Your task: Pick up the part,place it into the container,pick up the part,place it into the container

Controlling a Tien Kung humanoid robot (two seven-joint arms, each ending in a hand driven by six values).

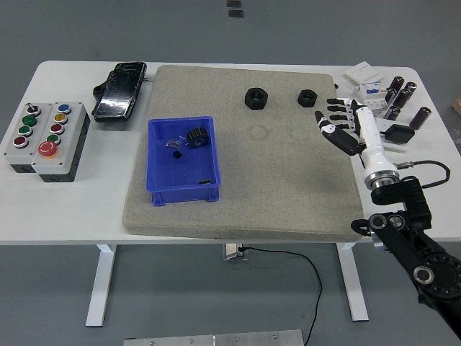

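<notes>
A grey floor surrounds a white worktop [216, 216] that carries a large beige mat [238, 209]. The right robot hand [344, 124], white with black fingertips, hovers over the mat's right edge with its fingers spread apart and holding nothing; its black arm enters from the lower right corner.

Just beyond the robot hand, up and slightly to its left, a small black hex nut [307, 97] sits on the mat, near the fingertips but apart from them. Further left along the same far strip of mat rests a larger black hex nut [256, 97].

Well to the left of the robot hand stands the blue container [181, 189] on the mat. Inside it, near the far wall, lies a black gear-like part [196, 137], with a small pale piece [175, 145] beside it and another small dark bit [204, 180] near the front wall.

To the right of the robot hand, off the mat, a cluster of dark cylinders [403, 97] and white boxes [364, 76] crowds the worktop corner. At the far left sit a grey button box [45, 139] and a black device [120, 90].
</notes>
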